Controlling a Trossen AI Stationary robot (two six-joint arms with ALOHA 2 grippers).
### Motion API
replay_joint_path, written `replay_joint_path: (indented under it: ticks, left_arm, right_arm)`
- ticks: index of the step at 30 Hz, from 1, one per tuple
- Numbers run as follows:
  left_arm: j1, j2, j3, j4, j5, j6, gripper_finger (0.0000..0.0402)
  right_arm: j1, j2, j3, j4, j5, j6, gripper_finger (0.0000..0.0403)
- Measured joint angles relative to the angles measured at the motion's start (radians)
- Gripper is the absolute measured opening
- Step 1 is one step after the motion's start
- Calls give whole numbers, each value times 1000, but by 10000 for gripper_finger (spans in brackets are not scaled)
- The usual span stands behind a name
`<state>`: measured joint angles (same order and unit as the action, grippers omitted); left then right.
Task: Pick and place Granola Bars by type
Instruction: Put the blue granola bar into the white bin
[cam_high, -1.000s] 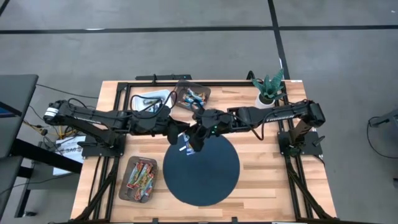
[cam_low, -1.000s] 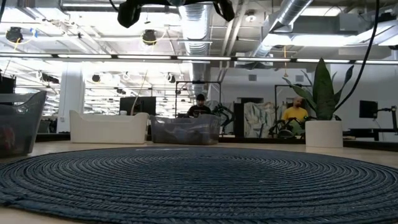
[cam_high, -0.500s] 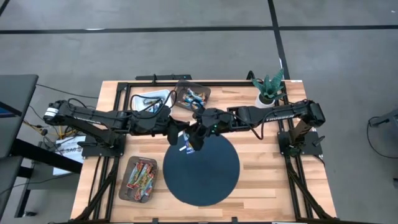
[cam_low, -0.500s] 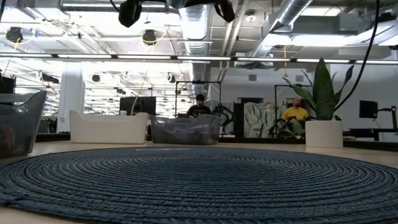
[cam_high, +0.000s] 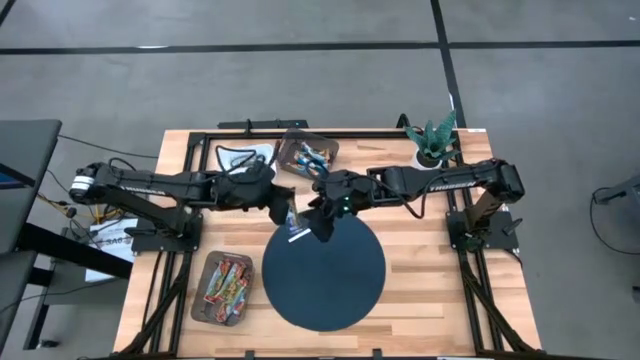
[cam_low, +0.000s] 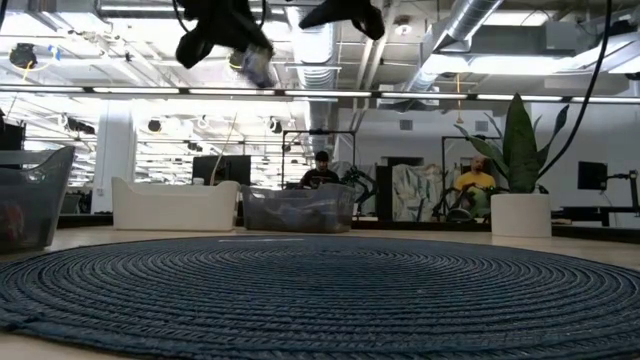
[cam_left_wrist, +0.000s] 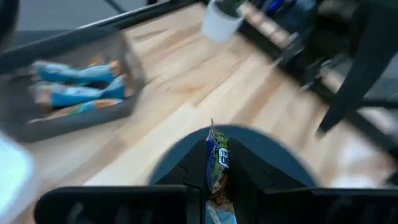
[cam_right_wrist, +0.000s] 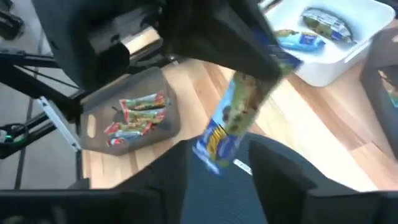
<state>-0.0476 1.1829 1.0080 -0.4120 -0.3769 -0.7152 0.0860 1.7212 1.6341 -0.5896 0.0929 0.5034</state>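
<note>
Just below and left of the centre of the high view, a granola bar (cam_left_wrist: 217, 163) is clamped between the closed fingers of the left gripper (cam_high: 288, 214), raised over the upper-left rim of the round mat (cam_high: 340, 290). The bar is seen hanging from those fingers directly ahead of the right gripper (cam_high: 324, 224), whose jaws are parted and hold nothing; the two grippers are set just beside each other. Blue bars (cam_high: 310, 154) are kept in the grey tray (cam_high: 331, 148) at upper centre, red bars (cam_high: 224, 280) in the grey tray (cam_high: 203, 310) at lower left, and more bars (cam_right_wrist: 317, 25) in the white bin (cam_high: 258, 152) at upper left. A potted plant (cam_high: 434, 141) is placed at upper right.
</note>
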Motion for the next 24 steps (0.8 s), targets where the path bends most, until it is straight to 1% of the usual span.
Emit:
replay_joint_path:
  ticks: [3, 6, 11, 13, 15, 19, 21, 24]
  left_arm:
    - [31, 1, 0, -66, -58, 42, 28]
    - [77, 1, 1, -155, -155, 75, 29]
    - [161, 0, 1, -279, -350, 133, 29]
    - [193, 0, 1, -292, -438, 192, 30]
    - [232, -1, 2, -290, -494, 258, 31]
    - [313, -1, 2, -295, -488, 338, 30]
    - [344, -1, 2, -306, -485, 340, 31]
    - [380, -1, 2, -310, -500, 341, 44]
  right_arm:
    - [-4, -21, 0, -29, 12, 0, 208]
    - [-3, -49, -1, -87, 42, 0, 232]
    - [13, -87, -1, -119, 86, 0, 237]
    - [19, -105, -1, -131, 101, 0, 233]
    - [25, -119, -1, -138, 115, 0, 227]
    - [32, -142, -1, -160, 122, 0, 215]
    - [31, -150, -1, -177, 122, -1, 210]
    - [30, -151, -1, -190, 122, -5, 204]
